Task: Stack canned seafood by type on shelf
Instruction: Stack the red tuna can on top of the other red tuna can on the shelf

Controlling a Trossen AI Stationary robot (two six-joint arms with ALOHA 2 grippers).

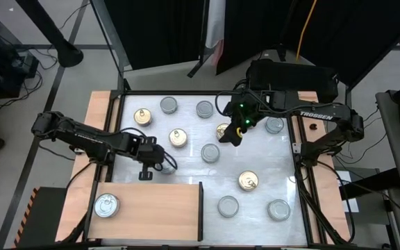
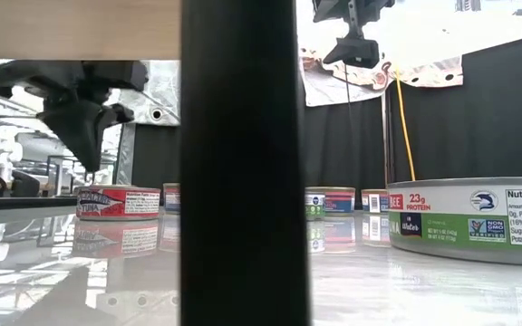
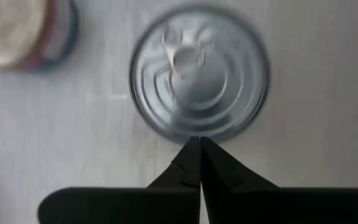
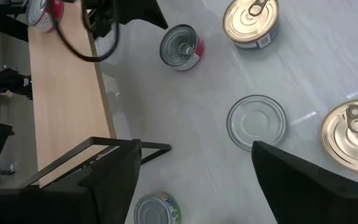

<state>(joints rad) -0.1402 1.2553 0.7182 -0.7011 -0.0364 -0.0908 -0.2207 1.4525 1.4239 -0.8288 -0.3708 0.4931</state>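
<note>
Pressed together, the left claw [image 3: 200, 144] hangs just above the red-labelled silver can [image 3: 199, 73], beside the shelf [image 1: 158, 208]; descending unopened, its tips would strike the lid and skid the can across the worktop [image 1: 186, 163]. Farther off, the right claw [image 1: 230, 134] hovers spread apart over the scattered cans.

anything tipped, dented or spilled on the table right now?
Nothing stands out. The cans seen on the white tabletop sit flat, lids up, no spill or visible dents. One silver-lidded can sits on the shelf. The left gripper, fingers shut, hovers beside another silver can.
</note>
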